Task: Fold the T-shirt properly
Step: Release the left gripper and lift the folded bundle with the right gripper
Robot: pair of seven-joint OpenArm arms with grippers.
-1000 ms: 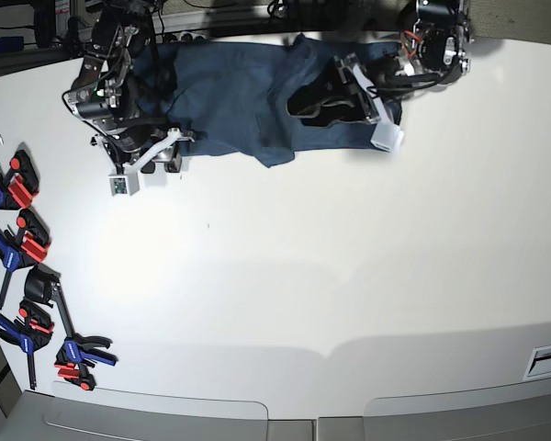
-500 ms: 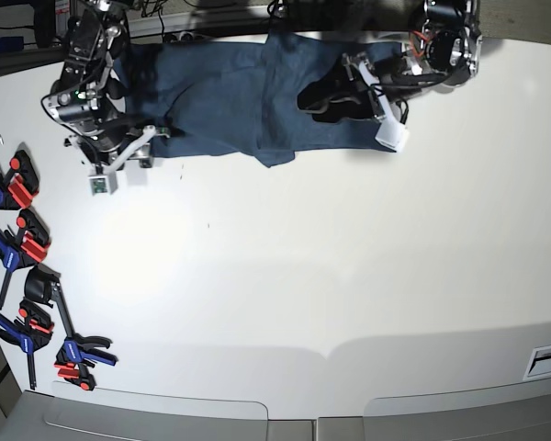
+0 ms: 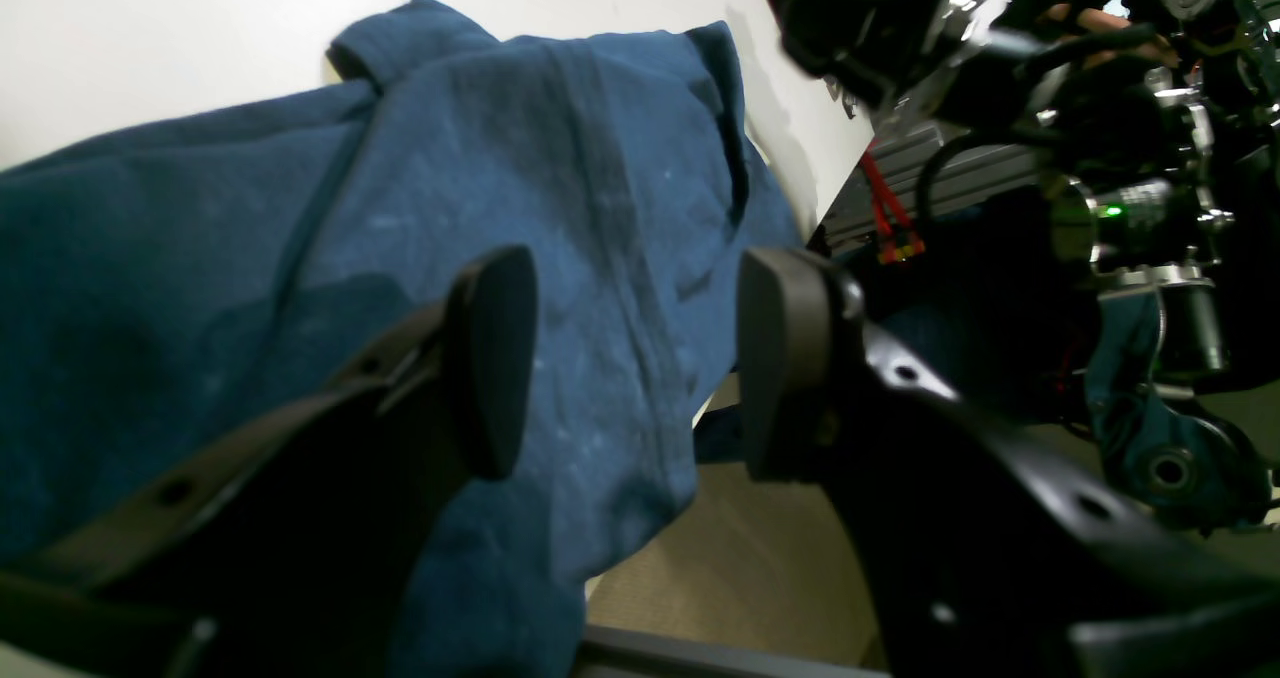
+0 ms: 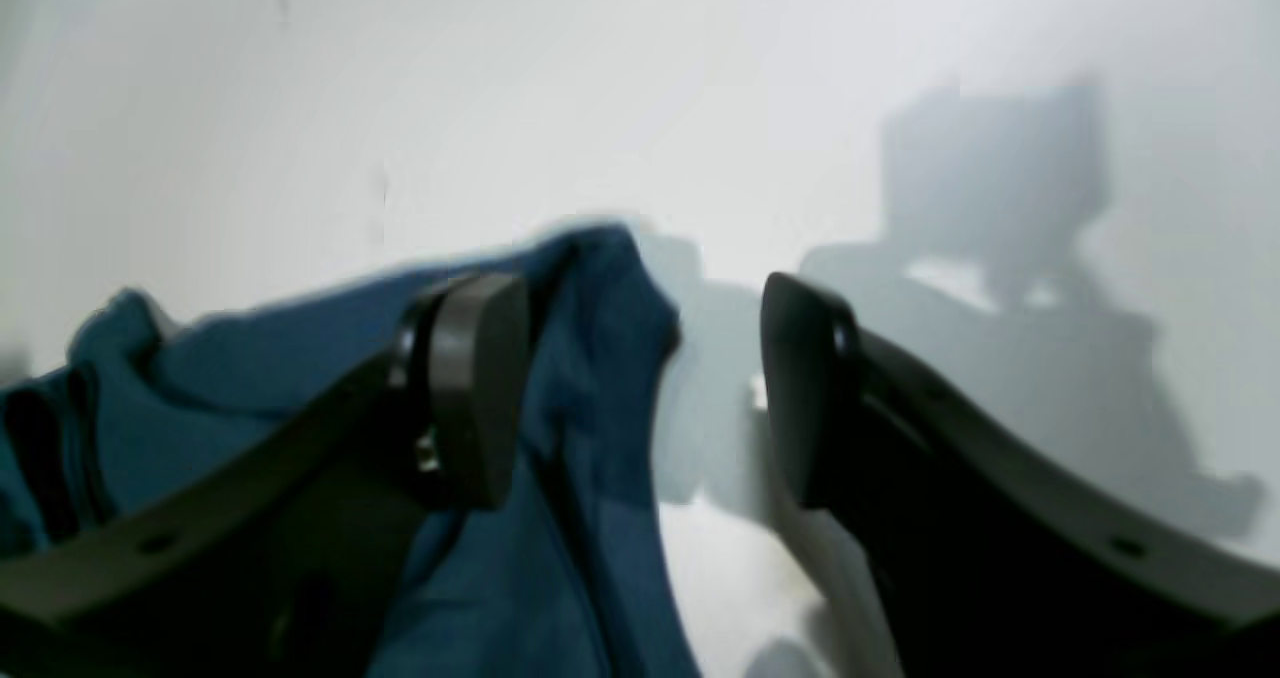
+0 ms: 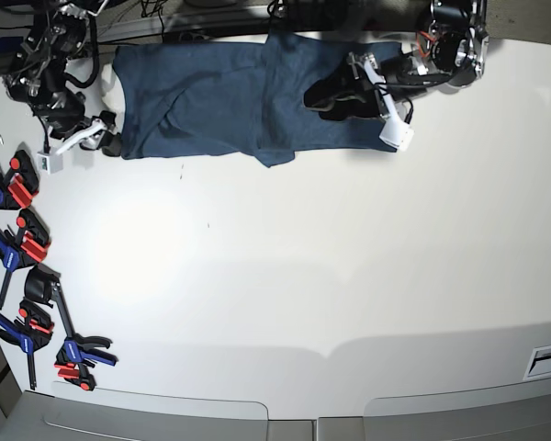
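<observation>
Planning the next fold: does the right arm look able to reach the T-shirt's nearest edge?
Probably yes: the right gripper stands open right beside the T-shirt edge, nothing between them.

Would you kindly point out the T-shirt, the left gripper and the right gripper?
T-shirt (image 5: pixel 211 92), base view, flat middle of the cloth.
left gripper (image 3: pixel 635 358), left wrist view, gap between fingertips.
right gripper (image 4: pixel 645 388), right wrist view, gap between fingertips.

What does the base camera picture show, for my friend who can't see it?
A dark blue T-shirt lies spread along the far edge of a white table. The left gripper hangs over its right end with fingers open, and the right gripper, also open, sits at its left edge. Blue and red clamps line the table's left side.
</observation>
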